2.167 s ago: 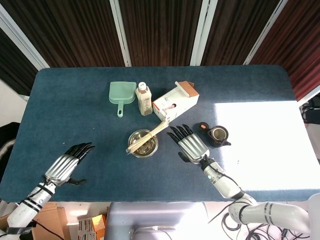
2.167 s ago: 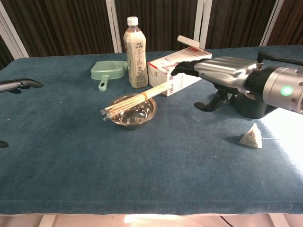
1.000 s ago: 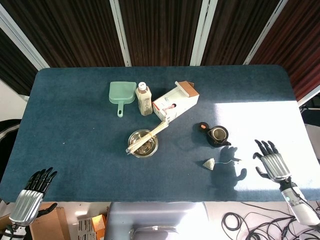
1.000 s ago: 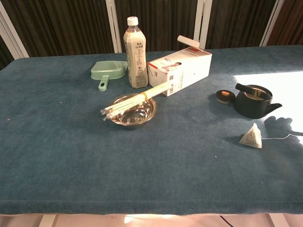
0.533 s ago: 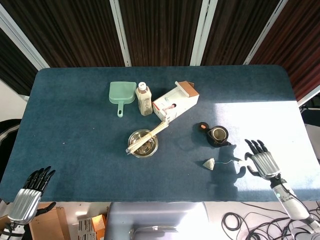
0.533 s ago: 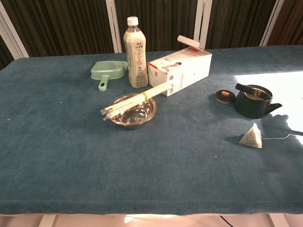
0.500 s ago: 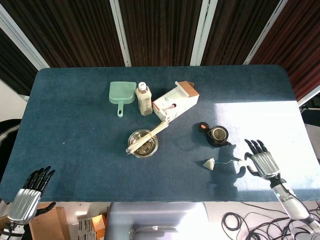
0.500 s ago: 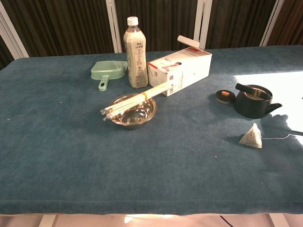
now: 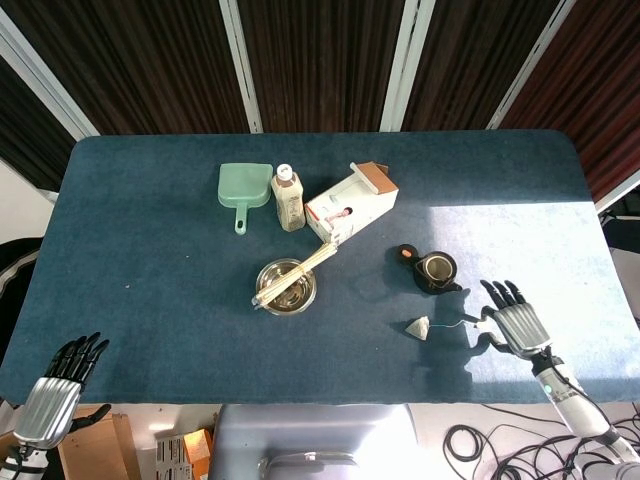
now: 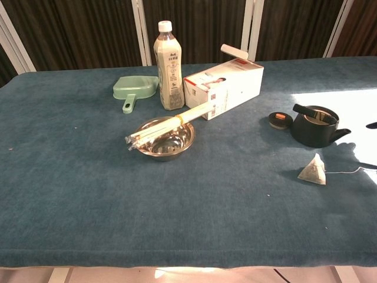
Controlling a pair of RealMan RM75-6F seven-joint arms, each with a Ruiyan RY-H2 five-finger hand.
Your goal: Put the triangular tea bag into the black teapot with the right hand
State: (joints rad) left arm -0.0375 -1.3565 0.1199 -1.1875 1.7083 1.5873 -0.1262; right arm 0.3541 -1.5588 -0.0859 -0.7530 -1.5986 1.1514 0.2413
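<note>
At the table's near edge, the right hand (image 9: 517, 325) rests with fingers spread, holding nothing — the tea bag (image 9: 419, 326) lies on the cloth just beside it, string trailing toward the fingers. Beyond sits the lidless black teapot (image 9: 436, 270), unfilled. Pick-up and drop remain. The left hand (image 9: 56, 395), empty, waits with its fingers over the table's near-left corner.

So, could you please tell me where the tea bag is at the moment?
In the head view the tea bag lies on the table's right side near the front edge, just in front of the black teapot, with the right hand to its right.
</note>
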